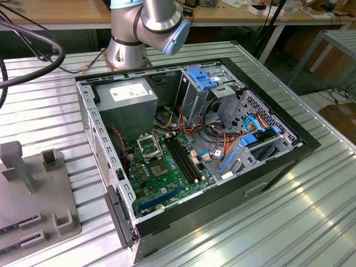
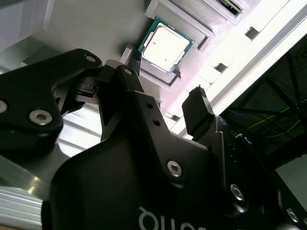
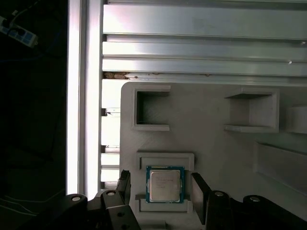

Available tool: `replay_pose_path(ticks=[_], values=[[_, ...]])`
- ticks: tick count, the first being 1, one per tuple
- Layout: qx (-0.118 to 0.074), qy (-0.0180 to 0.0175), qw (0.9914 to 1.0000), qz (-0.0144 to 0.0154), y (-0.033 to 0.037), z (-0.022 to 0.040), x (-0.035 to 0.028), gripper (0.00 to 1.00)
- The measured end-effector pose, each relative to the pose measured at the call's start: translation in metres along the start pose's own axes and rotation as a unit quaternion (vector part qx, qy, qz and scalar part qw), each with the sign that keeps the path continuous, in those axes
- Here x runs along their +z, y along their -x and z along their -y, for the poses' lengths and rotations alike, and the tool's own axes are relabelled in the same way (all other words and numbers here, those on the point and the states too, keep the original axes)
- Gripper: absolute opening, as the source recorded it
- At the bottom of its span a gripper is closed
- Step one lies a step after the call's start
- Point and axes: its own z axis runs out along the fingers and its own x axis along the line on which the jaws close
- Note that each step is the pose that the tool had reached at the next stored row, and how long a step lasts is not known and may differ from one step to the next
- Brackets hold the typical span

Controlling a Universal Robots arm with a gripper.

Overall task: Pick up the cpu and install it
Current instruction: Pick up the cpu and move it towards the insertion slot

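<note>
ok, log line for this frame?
gripper: open, poised over small square silver-topped cpu, no contact | cpu: lying in pocket of pale grey moulded tray | held: nothing

A robotics workshop: a robot arm (image 1: 150, 22) bolted to a ribbed aluminium table (image 1: 311, 222), an opened computer case (image 1: 233, 196), wooden workbenches (image 1: 55, 10) and cables (image 1: 33, 55) behind.
</note>
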Motion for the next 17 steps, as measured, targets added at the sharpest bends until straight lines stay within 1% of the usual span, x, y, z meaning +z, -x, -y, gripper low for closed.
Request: replay_pose_path(ticks=[1, 3, 4, 9, 10, 11, 12, 13, 14, 15, 17], values=[[0.000, -0.0007, 1.00000, -0.0002, 0.0000, 0.0001, 0.0006, 0.62], [0.000, -0.0035, 0.99999, -0.0003, 0.0000, 0.0004, 0.0021, 0.62], [0.000, -0.0059, 0.99998, -0.0004, -0.0001, 0.0009, 0.0028, 0.62], [0.000, -0.0094, 0.99996, -0.0004, -0.0001, 0.0043, 0.0085, 0.62], [0.000, -0.0114, 0.99993, -0.0005, -0.0002, 0.0047, 0.0092, 0.62], [0.000, -0.0145, 0.99989, -0.0006, -0.0001, 0.0049, 0.0095, 0.62], [0.000, -0.0188, 0.99982, -0.0007, 0.0000, 0.0051, 0.0099, 0.62], [0.000, -0.0214, 0.99977, -0.0006, 0.0001, 0.0051, 0.0108, 0.62], [0.000, -0.0240, 0.99971, -0.0007, 0.0009, 0.0053, 0.0151, 0.62], [0.000, -0.0245, 0.99970, -0.0008, 0.0016, 0.0052, 0.0179, 0.62], [0.000, -0.0249, 0.99969, -0.0012, 0.0029, 0.0048, 0.0204, 0.62]])
